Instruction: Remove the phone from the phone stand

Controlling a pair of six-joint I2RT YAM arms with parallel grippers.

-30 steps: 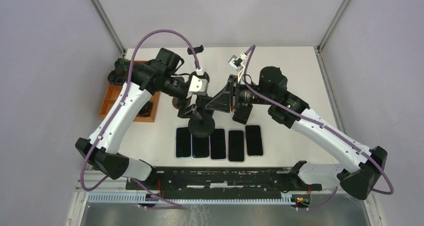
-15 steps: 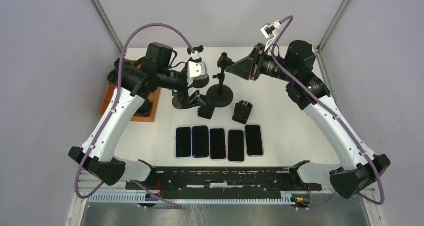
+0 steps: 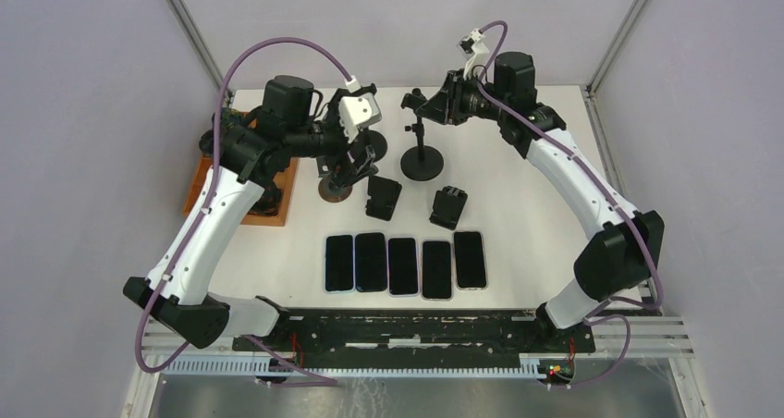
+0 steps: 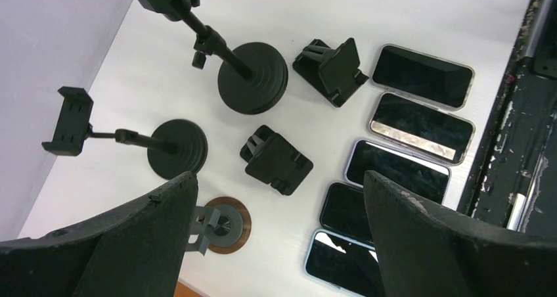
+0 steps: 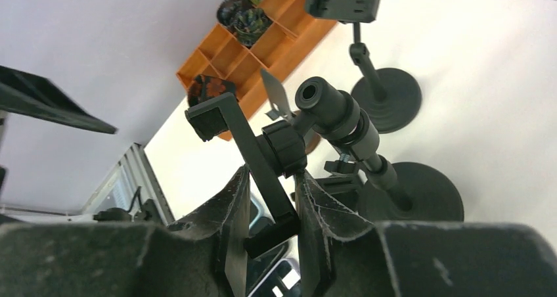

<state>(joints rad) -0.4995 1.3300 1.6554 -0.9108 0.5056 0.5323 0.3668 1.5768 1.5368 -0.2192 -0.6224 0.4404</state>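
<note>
Phones: five phones (image 3: 404, 265) lie flat and screen up, side by side in a row at the lower middle of the top view, closest to my bases. Each one's long axis runs near to far, with a short end toward me. None of them touches a stand.
Folding stands: two small black folding stands (image 3: 383, 197) (image 3: 449, 207) sit just beyond the row, apart from each other.
Left gripper: my left gripper (image 4: 279, 179) hangs above the folding stands with its fingers spread wide, released and touching nothing.
Wooden disc stand: a round wooden disc stand (image 4: 223, 221) sits at the lower left of my left wrist view.
Phone stand: the phone stand (image 3: 422, 162) shows its round base at the upper middle of the top view, its post rising to a clamp (image 5: 240, 136).
Right gripper: my right gripper (image 5: 270, 175) is clenched on that clamp, whose long bar slants from upper left to lower middle between my fingers.
Second pole stand: a second pole stand (image 5: 387, 100) is beyond, at the upper right of my right wrist view.
Tray: the orange tray (image 3: 208, 182) lies at the far left of the table.
</note>
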